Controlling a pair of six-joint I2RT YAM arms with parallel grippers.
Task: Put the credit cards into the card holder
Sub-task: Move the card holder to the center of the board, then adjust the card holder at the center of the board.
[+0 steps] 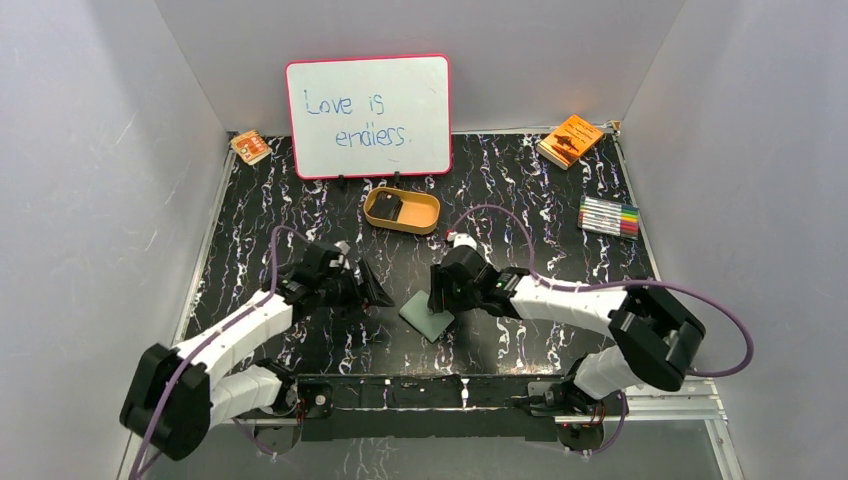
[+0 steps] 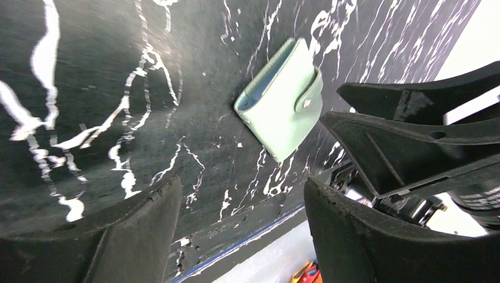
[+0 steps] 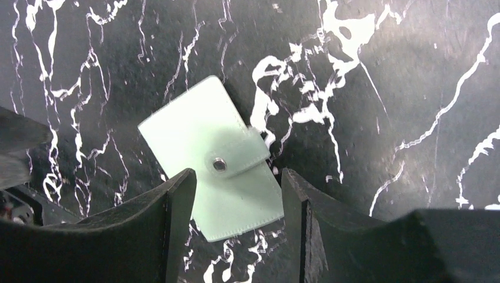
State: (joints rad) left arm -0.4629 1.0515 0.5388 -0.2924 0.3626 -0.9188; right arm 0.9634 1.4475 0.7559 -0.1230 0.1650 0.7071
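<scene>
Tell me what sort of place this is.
Probably a robot test booth: plain white walls box in a black marbled table, a left arm and a right arm are bolted at its near edge, and a whiteboard stands at the back.

From above, the right arm's jaws cover part of the card holder [image 1: 422,320]. The dark item [image 1: 388,208] in the oval tray [image 1: 418,212] is too small to identify, and the left wrist view's bottom edge crops something orange-red [image 2: 306,275].

Plain pale grey walls [image 1: 90,150] close in the bench [image 1: 500,170] on the left, rear and right. The bench top is black with white marble veining, and a metal rail [image 1: 680,405] edges its near side. The light is soft and even.
</scene>
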